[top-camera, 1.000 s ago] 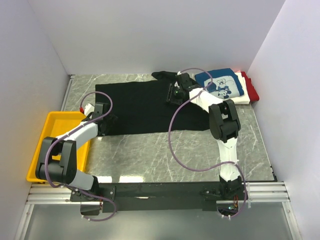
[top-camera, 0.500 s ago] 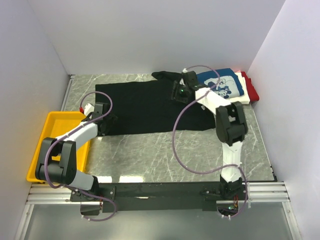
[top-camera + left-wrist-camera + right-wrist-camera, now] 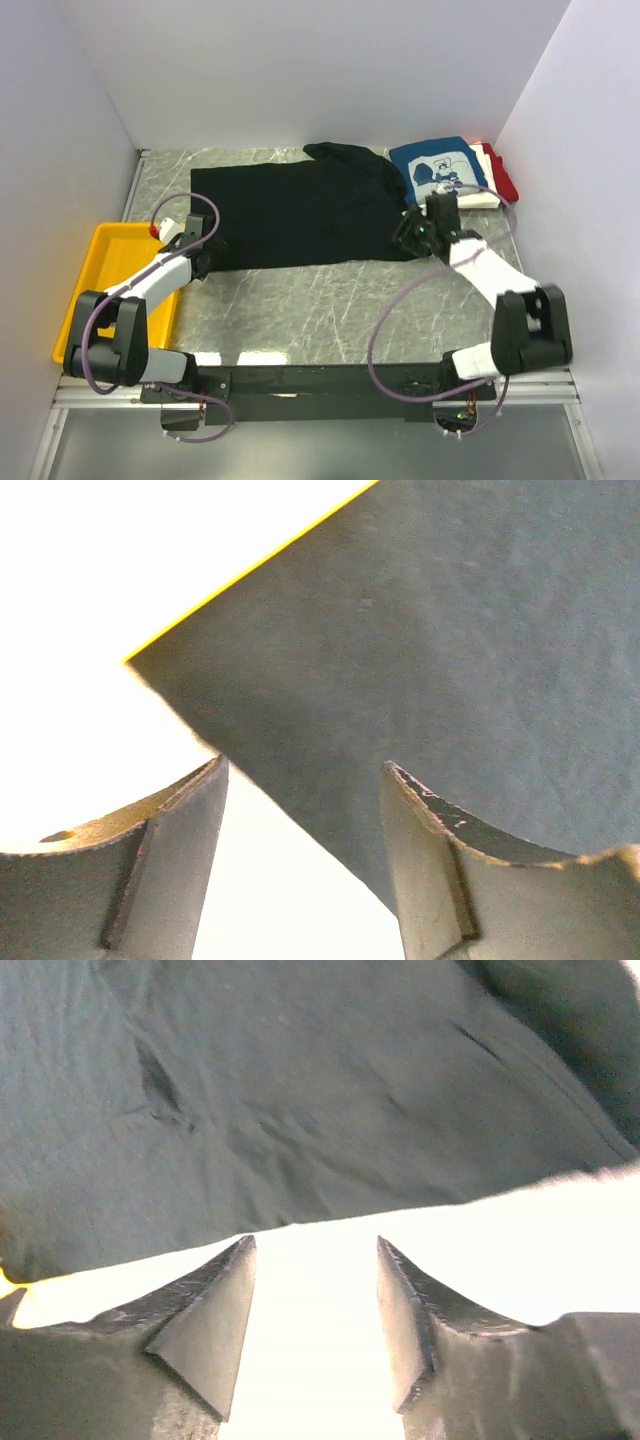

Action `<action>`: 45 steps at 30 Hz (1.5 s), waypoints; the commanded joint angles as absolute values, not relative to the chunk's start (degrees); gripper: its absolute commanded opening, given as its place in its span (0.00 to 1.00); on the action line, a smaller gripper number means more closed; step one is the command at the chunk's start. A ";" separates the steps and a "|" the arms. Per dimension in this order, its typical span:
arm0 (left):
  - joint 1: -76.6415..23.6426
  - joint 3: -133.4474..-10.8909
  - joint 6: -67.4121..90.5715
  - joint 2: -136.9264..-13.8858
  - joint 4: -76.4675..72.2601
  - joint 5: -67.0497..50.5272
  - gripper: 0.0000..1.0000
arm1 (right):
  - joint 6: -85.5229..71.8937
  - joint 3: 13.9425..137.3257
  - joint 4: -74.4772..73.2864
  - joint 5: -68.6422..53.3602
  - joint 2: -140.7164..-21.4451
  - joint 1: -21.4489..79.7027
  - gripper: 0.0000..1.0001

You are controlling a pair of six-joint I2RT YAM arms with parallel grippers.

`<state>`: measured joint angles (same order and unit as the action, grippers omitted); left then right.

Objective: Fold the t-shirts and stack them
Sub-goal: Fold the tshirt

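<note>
**Both arms reaching low, jaws apart**

- left arm [image 3: 152, 283]: elbow folded near the base, white forearm running toward 2 o'clock, wrist low.
- left gripper [image 3: 207, 252]: points toward 2 o'clock. In the wrist view both fingers [image 3: 160, 860] stand spread, gripping nothing.
- right arm [image 3: 488, 272]: elbow swung out at 5 o'clock from the wrist, forearm stretching toward 10 o'clock.
- right gripper [image 3: 410, 232]: faces 9 o'clock, pitched down, fingers [image 3: 200, 1330] parted, holding nothing.
</note>
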<state>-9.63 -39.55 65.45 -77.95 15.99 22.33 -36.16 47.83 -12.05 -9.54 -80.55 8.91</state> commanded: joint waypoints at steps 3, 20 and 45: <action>-9.40 -37.53 70.13 -74.97 19.59 28.82 0.66 | -38.15 39.03 -9.23 -9.48 -69.79 2.74 0.61; -4.92 -36.39 68.20 -80.68 16.00 29.09 0.65 | -40.43 34.80 -0.18 -13.36 -79.36 -5.19 0.62; -5.27 -39.11 68.29 -77.89 19.25 26.28 0.01 | -42.01 39.90 -7.09 -9.84 -73.76 -5.97 0.00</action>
